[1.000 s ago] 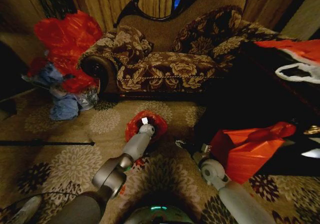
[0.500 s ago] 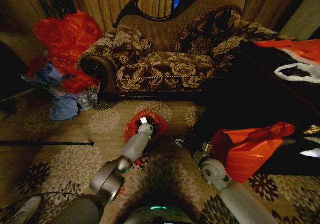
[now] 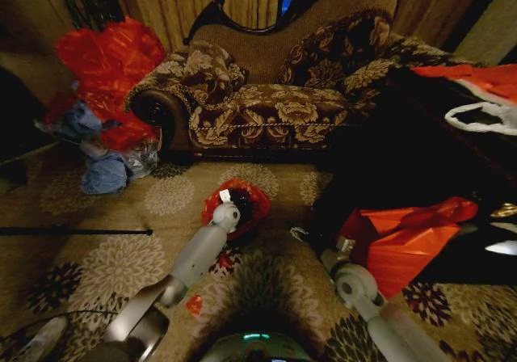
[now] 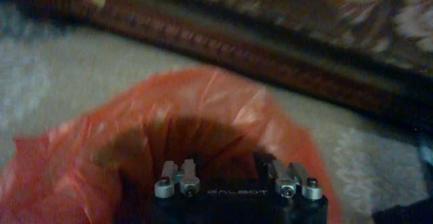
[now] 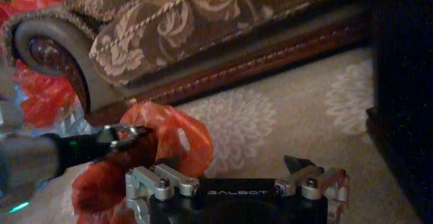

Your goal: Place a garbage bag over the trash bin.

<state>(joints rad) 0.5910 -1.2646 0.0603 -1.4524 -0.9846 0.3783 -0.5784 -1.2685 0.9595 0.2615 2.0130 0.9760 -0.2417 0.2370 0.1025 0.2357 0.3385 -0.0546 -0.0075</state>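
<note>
The garbage bag is a glossy red crinkled ring on the carpet in front of the sofa, draped round the trash bin. The bin's dark mouth shows inside the red plastic. My left gripper reaches into that mouth from the near side, its tips lost in the dark. My right gripper hangs a short way to the right of the bin, open and holding nothing. From the right wrist, the bag and the left gripper lie ahead of the open right gripper.
A patterned sofa stands just behind the bin. Bulging red sacks and blue bags pile up at the left. A flat red-orange sheet lies by a dark cabinet on the right. A black rod lies on the carpet.
My left arm has stretched out and its elbow has dropped, with the gripper shifting slightly left at the bin. The right arm has drawn back a little toward me.
</note>
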